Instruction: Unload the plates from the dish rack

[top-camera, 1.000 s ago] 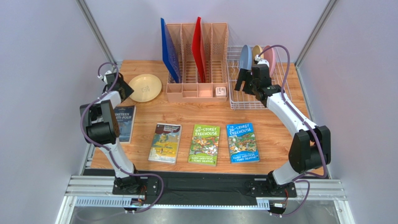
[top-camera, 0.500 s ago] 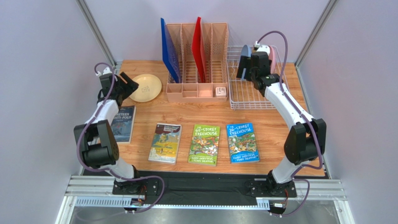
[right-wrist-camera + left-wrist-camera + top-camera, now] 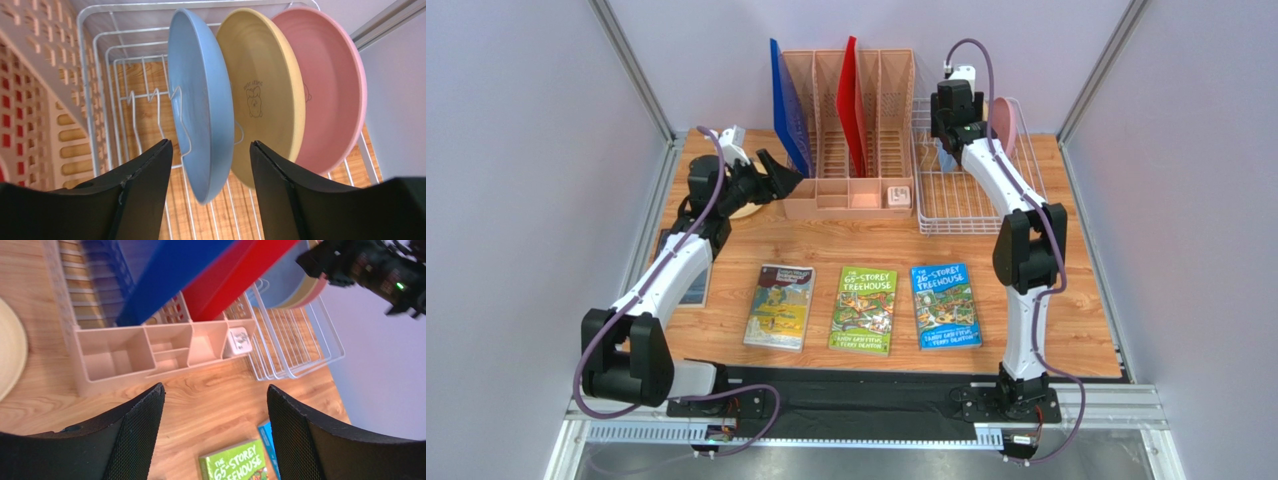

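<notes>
Cream plate lies flat on the table at far left, cut off by the wrist view's edge and mostly hidden under the left arm from above; the left gripper hangs spread wide, holding nothing, facing the salmon file organiser with its blue board and red board; right of that, the dish rack holds three upright plates, grey-blue plate, tan plate, pink plate; the right gripper is parted astride the grey-blue one's edge, contact unclear; from above, that arm covers most of them.
</notes>
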Motion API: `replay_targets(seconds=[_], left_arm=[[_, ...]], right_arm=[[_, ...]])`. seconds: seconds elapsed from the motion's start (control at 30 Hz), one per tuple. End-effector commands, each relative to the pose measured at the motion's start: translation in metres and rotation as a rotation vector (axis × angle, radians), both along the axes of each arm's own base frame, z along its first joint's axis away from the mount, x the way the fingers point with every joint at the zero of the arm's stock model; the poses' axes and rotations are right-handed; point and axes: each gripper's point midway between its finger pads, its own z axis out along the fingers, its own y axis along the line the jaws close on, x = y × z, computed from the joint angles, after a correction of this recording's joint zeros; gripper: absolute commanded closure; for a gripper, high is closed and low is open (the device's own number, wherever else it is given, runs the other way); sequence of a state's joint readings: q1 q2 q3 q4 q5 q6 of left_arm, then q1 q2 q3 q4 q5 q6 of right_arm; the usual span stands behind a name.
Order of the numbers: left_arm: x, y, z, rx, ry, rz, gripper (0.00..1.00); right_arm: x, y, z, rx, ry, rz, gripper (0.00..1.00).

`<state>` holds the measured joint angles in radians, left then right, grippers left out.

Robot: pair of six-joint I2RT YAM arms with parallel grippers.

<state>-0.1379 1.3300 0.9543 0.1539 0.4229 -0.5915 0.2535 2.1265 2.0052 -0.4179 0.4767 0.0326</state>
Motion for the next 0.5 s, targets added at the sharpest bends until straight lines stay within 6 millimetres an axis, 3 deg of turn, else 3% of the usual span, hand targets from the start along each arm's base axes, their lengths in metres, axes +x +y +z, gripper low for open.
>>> replay_targets(seconds=[0.0,0.07,0.17,0.2,0.33,0.43,0.47], left_arm=[[-0.011,-0.014,0.022,0.006,-0.089,-0.050,0.20],[-0.013,-0.017,0.024,0.001,-0.095,-0.059,0.20],[-0.014,-0.020,0.025,0.002,-0.103,-0.069,0.20],[-0.013,-0.021,0.024,0.004,-0.101,-0.070,0.20],[-0.008,-0.028,0.011,-0.011,-0.069,-0.101,0.22],[-0.005,-0.033,0.005,-0.024,-0.048,-0.107,0.23],[-0.005,-0.035,0.004,-0.026,-0.047,-0.115,0.23]], right_arm=[[0.017,-0.020,-0.001,-0.132,0.005,-0.066,0.42],[0.021,-0.020,-0.004,-0.148,0.010,-0.068,0.42],[0.023,-0.018,-0.009,-0.134,0.016,-0.067,0.58],[0.023,-0.014,-0.011,-0.124,0.024,-0.045,0.70],[0.022,-0.009,-0.009,-0.143,0.016,-0.050,0.95],[0.018,-0.007,0.003,-0.190,-0.018,-0.084,1.00],[0.015,-0.008,0.015,-0.209,-0.041,-0.098,1.00]])
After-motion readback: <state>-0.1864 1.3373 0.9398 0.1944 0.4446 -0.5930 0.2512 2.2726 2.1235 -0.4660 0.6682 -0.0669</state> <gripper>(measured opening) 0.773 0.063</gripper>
